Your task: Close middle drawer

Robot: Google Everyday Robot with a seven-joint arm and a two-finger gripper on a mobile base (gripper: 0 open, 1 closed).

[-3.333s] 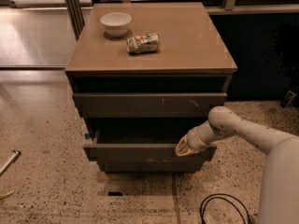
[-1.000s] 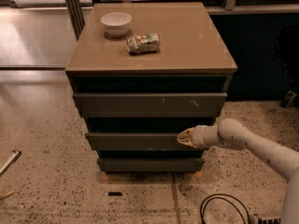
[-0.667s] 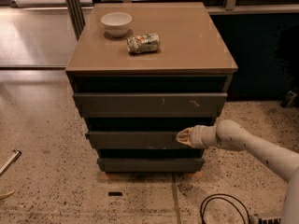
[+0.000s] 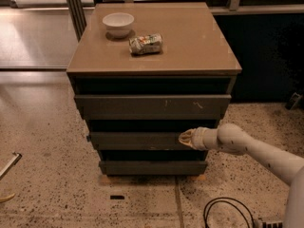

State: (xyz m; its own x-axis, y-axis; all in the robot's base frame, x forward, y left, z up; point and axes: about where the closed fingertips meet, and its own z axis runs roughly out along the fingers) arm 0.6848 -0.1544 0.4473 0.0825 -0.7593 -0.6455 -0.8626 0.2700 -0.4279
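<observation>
The middle drawer is a plain dark grey-brown flat front, pushed in and about level with the other fronts of the cabinet. My gripper is at the right part of that front, its tip touching it. The white arm reaches in from the lower right. Above is the taller top drawer front with pale scratch marks. Below is the narrow bottom drawer front.
A white bowl and a crushed can lie on the cabinet's tan top. A black cable loops on the speckled floor at the lower right. A metal post stands behind the cabinet at the left.
The middle drawer stood pulled out with its inside showing 3.3 s ago; now it is pushed in. Over the last second the gripper has stayed against the front.
</observation>
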